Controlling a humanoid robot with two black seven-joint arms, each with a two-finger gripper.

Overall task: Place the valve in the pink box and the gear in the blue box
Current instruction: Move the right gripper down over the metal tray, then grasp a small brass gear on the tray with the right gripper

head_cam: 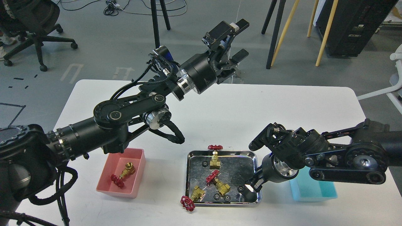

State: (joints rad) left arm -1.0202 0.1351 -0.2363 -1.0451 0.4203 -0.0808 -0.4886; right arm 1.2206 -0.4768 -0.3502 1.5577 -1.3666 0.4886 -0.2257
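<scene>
One brass valve (123,174) with a red handwheel lies inside the pink box (138,158) at the front left. Three more valves (216,181) lie in or overhang the steel tray (234,153) at the front centre, among several small black gears (241,188). My right gripper (252,186) points down into the tray's right front corner, just right of a gear; its fingers are partly open. The blue box (312,192) is largely hidden behind my right arm. My left gripper (240,39) hangs open, high above the table's far edge.
One valve's red wheel (187,203) sticks out over the tray's front left rim, and another wheel (215,147) overhangs the back rim. My left arm stretches across the table's left half. Stands, cables and an office chair (34,28) are on the floor beyond the table.
</scene>
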